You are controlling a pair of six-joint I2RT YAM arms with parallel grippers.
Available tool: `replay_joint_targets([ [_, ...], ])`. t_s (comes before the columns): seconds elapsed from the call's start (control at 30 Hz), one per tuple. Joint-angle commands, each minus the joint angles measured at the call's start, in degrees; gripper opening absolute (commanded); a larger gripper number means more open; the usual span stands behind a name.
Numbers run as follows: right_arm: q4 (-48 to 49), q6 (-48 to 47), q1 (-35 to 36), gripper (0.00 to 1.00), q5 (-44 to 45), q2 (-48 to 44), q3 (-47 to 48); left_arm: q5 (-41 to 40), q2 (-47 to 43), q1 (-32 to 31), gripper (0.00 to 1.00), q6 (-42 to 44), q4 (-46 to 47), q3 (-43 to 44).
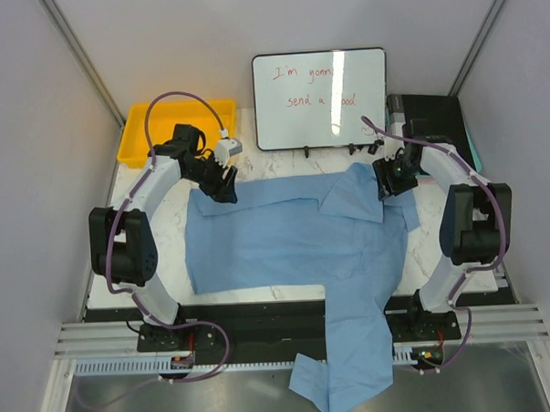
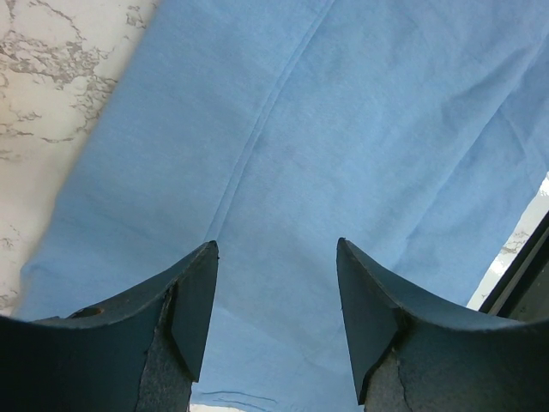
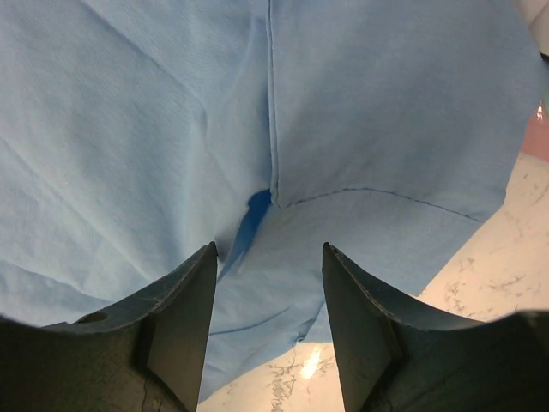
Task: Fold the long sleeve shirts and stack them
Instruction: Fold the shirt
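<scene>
One light blue long sleeve shirt (image 1: 290, 242) lies spread flat across the marble table, one sleeve hanging over the near edge (image 1: 350, 367). A flap of cloth is folded over at its upper right (image 1: 357, 195). My left gripper (image 1: 223, 187) hovers open over the shirt's far left corner; its wrist view shows blue cloth (image 2: 343, 129) between and beyond the empty fingers (image 2: 193, 300). My right gripper (image 1: 386, 185) hovers open over the far right part; its wrist view shows a seam and fold (image 3: 273, 184) just past its fingers (image 3: 184, 318).
A yellow plastic tray (image 1: 135, 139) sits at the far left corner. A small whiteboard (image 1: 321, 99) stands at the back. A dark box (image 1: 435, 117) is at the far right. Bare marble (image 1: 158, 238) shows left of the shirt.
</scene>
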Motion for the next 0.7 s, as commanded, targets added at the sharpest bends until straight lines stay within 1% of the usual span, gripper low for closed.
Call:
replay_joint_targets([
  [0.0, 3.35, 2.26, 2.08, 0.59, 5.06, 1.93, -0.07, 1.23, -1.22, -0.17, 0.65, -1.55, -0.10, 0.08],
  [0.1, 3.26, 1.65, 2.08, 0.54, 7.70, 1.58, -0.25, 1.14, -1.74, -0.08, 0.65, -1.47, -0.10, 0.25],
  [0.2, 3.00, 0.51, 2.00, 0.52, 8.67, 0.27, -0.78, 1.05, -1.84, -0.08, 0.66, -1.20, -0.19, 0.08],
  [0.33, 0.89, -0.20, 1.73, 0.52, 7.36, -1.23, 0.01, 1.23, -1.84, -0.08, 0.66, -1.20, -0.19, -0.18],
  [0.47, 0.18, -0.28, 1.56, 0.49, 7.27, -1.67, 0.63, 1.58, -1.66, -0.08, 0.66, -1.03, -0.10, -0.27],
  [0.67, -0.43, -0.20, 1.38, 0.31, 6.30, 0.79, 1.60, 1.14, -1.75, -0.08, 0.66, -0.94, -0.19, -0.10],
])
